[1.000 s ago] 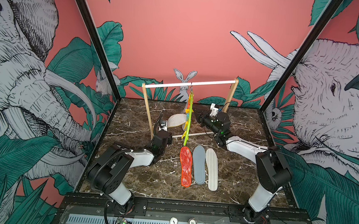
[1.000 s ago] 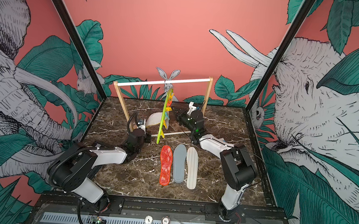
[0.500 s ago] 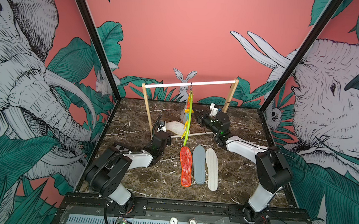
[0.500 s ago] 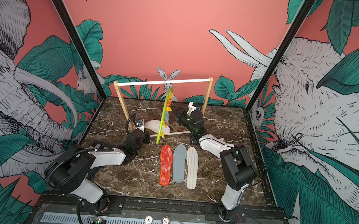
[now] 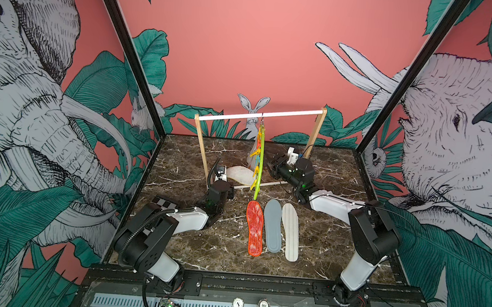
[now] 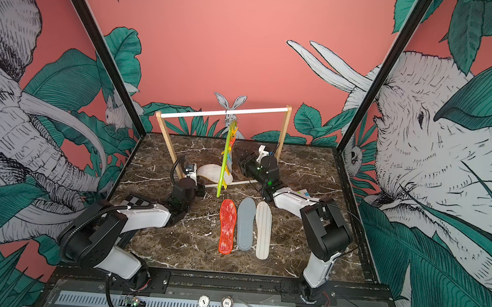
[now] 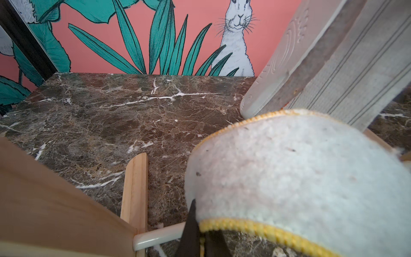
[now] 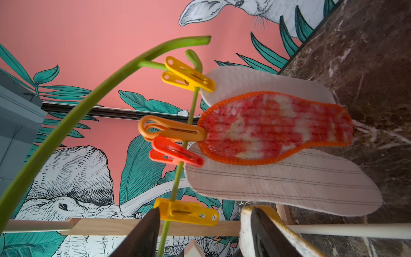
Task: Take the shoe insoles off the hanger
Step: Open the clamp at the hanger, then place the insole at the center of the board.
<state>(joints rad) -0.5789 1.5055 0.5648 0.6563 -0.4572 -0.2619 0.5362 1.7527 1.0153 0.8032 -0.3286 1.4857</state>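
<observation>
Sliding down and leftward off the hanger (image 5: 258, 164) this past second, the fuzzy cream insole (image 5: 241, 175) lies sideways, one end pinched tight in the left gripper (image 7: 201, 239). Opposite, the right gripper (image 8: 204, 213) has spread its jaws, empty, astride the yellow peg (image 8: 186, 212). It is the arm nearer the red-orange insole (image 8: 273, 126) further up, held by its orange peg (image 8: 171, 129).

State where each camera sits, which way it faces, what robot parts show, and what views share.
Top views: high at the front, looking down and back across the brown marble tabletop; left arm and right arm show.
Left wrist: on the left arm, facing the back wall; left tool shut on the fuzzy cream yellow-edged insole.
Right wrist: on the right arm, facing the lime-green plastic hanger; open right tool shows.
Shared: both wrist views show that insole.
</observation>
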